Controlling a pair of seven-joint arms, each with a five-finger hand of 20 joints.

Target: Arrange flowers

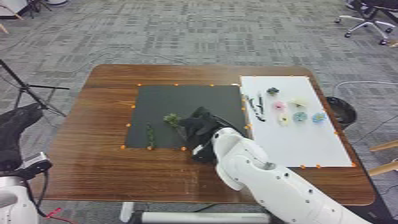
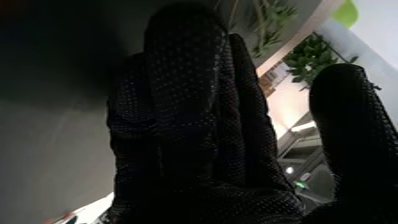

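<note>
"Where was the right hand (image 1: pixel 204 121)?"

"Over the right part of the black mat (image 1: pixel 169 95) in the head view, just to the right of a bushy green sprig (image 1: pixel 172 119). I couldn't tell whether they touched."

"And its fingers?"

"In the wrist view the right hand (image 2: pixel 191 105) had them straight and pressed together, with the thumb (image 2: pixel 342 100) spread away. Leafy greenery (image 2: pixel 311 57) showed beyond the gap."

"Any more stems?"

"1 slim green stem (image 1: pixel 150 136) lay upright in the head view, left of the bushy sprig and farther from the hand."

"The flowers?"

"On the white board (image 1: pixel 311 150), to the right of the hand: 1 pink flower (image 1: pixel 279 105), 2 blue flowers (image 1: pixel 299 116) and 2 pale yellow flowers (image 1: pixel 298 102). Black pieces (image 1: pixel 257 108) lay left of them."

"The left hand (image 1: pixel 16 132)?"

"At the head view's left edge, well apart from the flowers; I couldn't tell its state."
</note>
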